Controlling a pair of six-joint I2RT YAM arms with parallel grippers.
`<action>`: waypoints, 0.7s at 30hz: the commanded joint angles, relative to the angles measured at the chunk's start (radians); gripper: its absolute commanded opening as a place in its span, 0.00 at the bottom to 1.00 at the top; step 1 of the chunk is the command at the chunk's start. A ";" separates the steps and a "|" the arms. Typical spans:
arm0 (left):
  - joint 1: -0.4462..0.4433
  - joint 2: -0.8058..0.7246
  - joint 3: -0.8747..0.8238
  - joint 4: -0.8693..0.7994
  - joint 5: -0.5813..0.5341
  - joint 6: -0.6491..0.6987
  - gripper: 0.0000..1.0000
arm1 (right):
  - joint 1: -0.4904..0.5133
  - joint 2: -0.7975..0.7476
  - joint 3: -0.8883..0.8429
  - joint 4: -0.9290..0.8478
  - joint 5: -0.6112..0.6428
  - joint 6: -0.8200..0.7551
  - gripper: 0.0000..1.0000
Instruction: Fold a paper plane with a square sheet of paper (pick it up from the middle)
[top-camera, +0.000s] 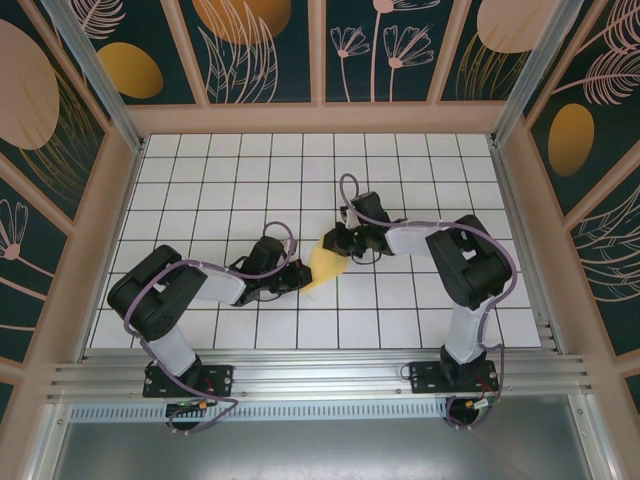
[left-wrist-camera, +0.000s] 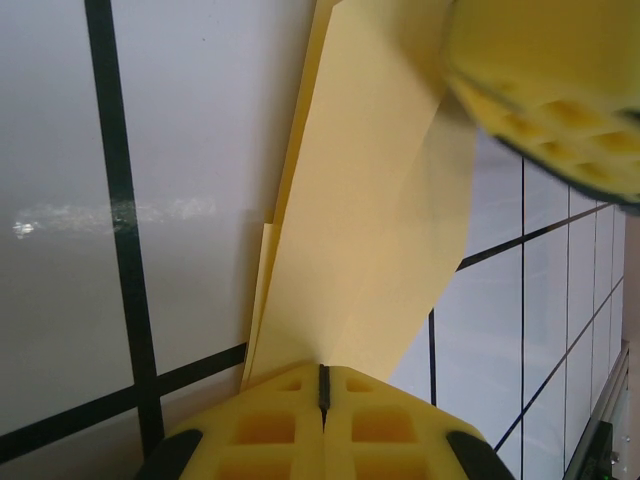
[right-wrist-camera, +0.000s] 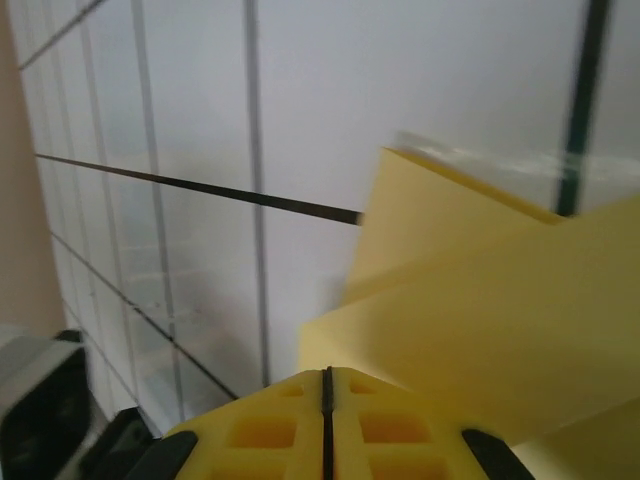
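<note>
The pale-yellow sheet of paper (top-camera: 325, 266) lies folded in layers near the middle of the grid table, wide end far, narrow end near. My left gripper (top-camera: 298, 276) is shut at its near-left edge. In the left wrist view the paper (left-wrist-camera: 370, 200) fans up out of the closed seam of that gripper (left-wrist-camera: 322, 368), a crease meeting the jaw line. My right gripper (top-camera: 338, 242) is nearly shut at the paper's far end. In the right wrist view its nearly closed tips (right-wrist-camera: 327, 370) rest against raised paper layers (right-wrist-camera: 480, 290). One right finger (left-wrist-camera: 550, 90) sits over the paper's far part.
The white tiled table (top-camera: 200, 190) with dark grid lines stretches around the paper. Wooden-framed patterned walls (top-camera: 90, 240) enclose it on three sides. An aluminium rail (top-camera: 320, 375) runs along the near edge, where both arm bases are bolted.
</note>
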 joint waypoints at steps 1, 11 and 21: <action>-0.013 0.057 -0.037 -0.262 -0.056 0.043 0.00 | -0.006 0.059 -0.022 0.003 0.031 0.008 0.10; -0.013 -0.109 0.064 -0.344 0.001 0.067 0.05 | -0.006 0.093 -0.055 -0.071 0.083 -0.060 0.08; -0.008 -0.041 0.290 -0.372 -0.026 0.065 0.06 | -0.006 0.099 -0.065 -0.050 0.080 -0.045 0.08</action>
